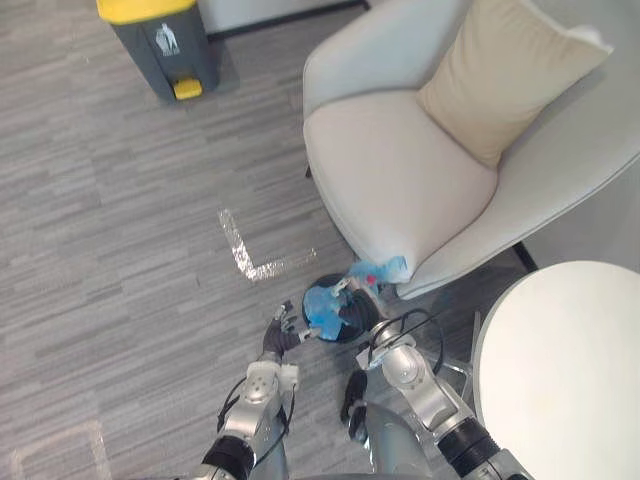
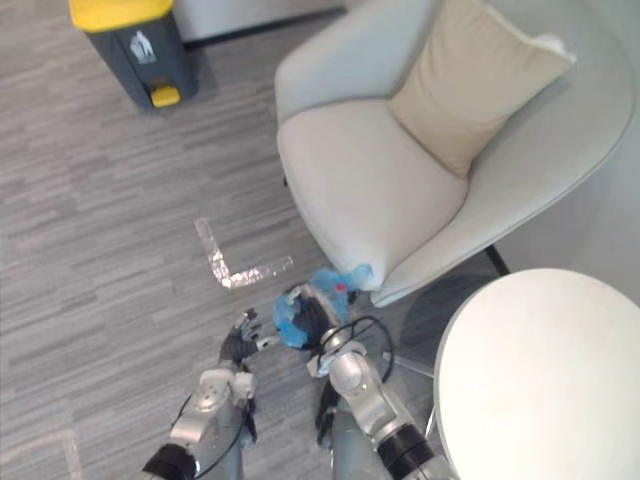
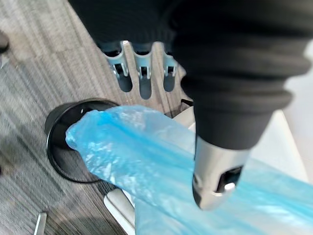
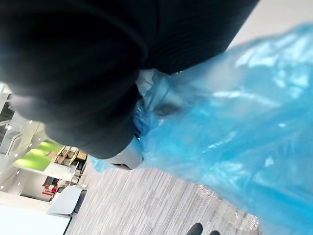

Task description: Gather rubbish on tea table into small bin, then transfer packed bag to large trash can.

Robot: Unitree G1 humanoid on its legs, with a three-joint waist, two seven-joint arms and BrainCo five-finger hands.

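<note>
Right hand pinches thin blue plastic bag above small round black bin, probably gathering its mouth; left hand is open

Left robot hand — right one close

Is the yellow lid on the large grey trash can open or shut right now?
Shut: the yellow lid sits flat on top of the large grey trash can, with no gap visible between them.
</note>
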